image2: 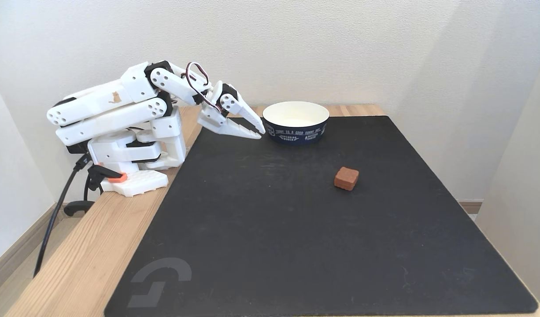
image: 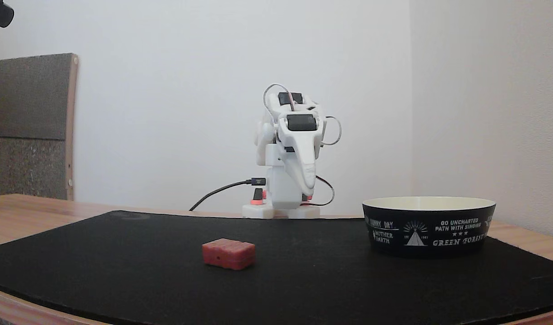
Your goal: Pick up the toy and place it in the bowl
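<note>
In a fixed view from the front, a grey board (image: 30, 126) leaning at the far left is cut off by the frame edge. In the fixed side view the arm (image2: 116, 114) sits folded on its base at the left end of the wooden bench (image2: 89, 246), upper links doubled back, wrist angled down. Its pincer (image2: 257, 131) hovers low over the black mat (image2: 296, 229), tips pressed together and holding nothing, just beside the bowl's rim. In the front-on fixed view the pincer (image: 309, 189) points straight down in front of the base, hiding much of it. The toy (image: 228, 253) lies on the mat, well apart from the pincer. The bowl (image: 429, 225) stands to the right; its printed text wraps out of sight, and its inside is hidden from this low angle.
</note>
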